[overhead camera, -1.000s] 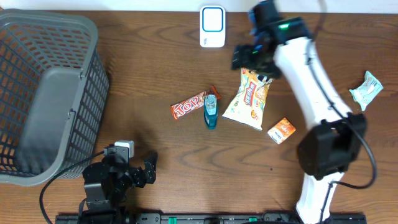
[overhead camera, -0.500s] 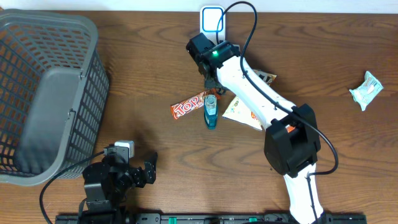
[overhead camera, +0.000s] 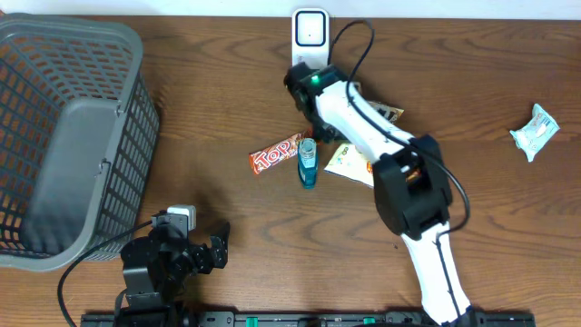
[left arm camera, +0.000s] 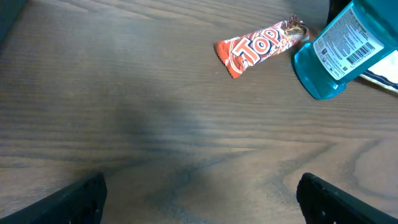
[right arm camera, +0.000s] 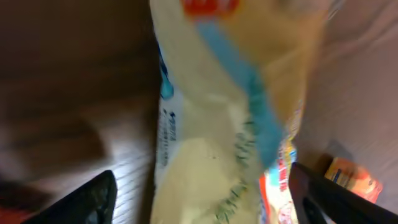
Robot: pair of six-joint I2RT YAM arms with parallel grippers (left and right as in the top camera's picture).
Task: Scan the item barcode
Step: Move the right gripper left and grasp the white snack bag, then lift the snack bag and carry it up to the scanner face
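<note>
My right gripper hangs over the left edge of a yellow snack bag, just below a white scanner. In the right wrist view the blurred snack bag fills the space between the two fingers, and the right gripper stands open around it with a gap on the left. A red "Top" candy bar and a blue bottle lie next to the bag. My left gripper rests open near the front edge. In its view, the left gripper holds nothing, and the bottle shows a barcode.
A grey basket fills the left side. A pale green packet lies at the far right. A small orange box sits beside the bag, hidden under the white arm in the overhead view.
My right arm has swung left from above the bag's upper right to beside the scanner, then dropped over the bag's left edge, and its jaws have narrowed a little. The left arm has not moved.
</note>
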